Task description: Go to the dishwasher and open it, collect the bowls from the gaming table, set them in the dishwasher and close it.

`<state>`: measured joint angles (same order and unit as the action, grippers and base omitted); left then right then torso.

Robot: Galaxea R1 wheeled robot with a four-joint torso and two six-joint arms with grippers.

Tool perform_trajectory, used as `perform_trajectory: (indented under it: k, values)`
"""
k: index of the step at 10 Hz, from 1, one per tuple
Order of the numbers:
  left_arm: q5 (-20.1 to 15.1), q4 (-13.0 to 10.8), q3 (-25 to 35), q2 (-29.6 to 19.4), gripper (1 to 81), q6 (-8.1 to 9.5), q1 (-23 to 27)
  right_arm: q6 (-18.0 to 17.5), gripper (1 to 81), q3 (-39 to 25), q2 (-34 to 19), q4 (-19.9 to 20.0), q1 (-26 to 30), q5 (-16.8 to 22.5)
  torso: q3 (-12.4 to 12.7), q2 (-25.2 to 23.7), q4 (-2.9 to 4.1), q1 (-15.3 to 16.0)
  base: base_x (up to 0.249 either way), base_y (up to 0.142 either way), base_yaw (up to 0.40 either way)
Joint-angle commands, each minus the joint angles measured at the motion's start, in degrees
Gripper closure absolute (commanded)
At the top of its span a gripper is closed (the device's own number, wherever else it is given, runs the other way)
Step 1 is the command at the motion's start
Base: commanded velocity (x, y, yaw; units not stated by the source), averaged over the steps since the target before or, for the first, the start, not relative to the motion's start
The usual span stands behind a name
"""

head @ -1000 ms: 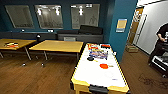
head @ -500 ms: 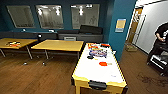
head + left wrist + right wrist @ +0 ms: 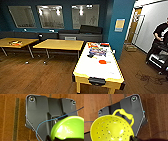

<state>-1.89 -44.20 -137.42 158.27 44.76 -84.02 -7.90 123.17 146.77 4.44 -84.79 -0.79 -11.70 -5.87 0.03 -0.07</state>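
Two yellow wooden counters [image 3: 59, 44] stand at left and centre of the head frame. The white-topped gaming counter [image 3: 98, 68] at lower centre carries game boxes [image 3: 97, 51] and one orange-red bowl [image 3: 102, 61]. A person [image 3: 160, 37] stands at right. One glossy green bowl [image 3: 68, 128] and one perforated yellow bowl [image 3: 110, 129] fill the wrist views; I cannot tell either end effector's state.

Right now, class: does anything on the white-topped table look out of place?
Mostly tidy: game boxes cluster at the far end of the gaming table, and one orange-red bowl sits alone mid-table. Nothing looks spilled or damaged.
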Motion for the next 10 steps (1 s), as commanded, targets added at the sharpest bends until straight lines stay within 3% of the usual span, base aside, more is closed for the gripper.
perform_trajectory:
  k: [1,10]
  values:
    - [-2.59,-0.62,0.14,-0.94,81.1,-0.47,2.14,0.34,81.1,-0.49,-1.72,-0.66,2.29,3.43,0.0,0.0,0.0,0.07,-0.064,0.0,0.0]
    - [-2.59,-0.36,0.14,-0.76,81.1,-0.38,2.14,0.25,81.1,0.3,-1.28,-0.66,2.47,3.6,0.04,-0.06,0.0,0.08,0.0,0.0,0.0]
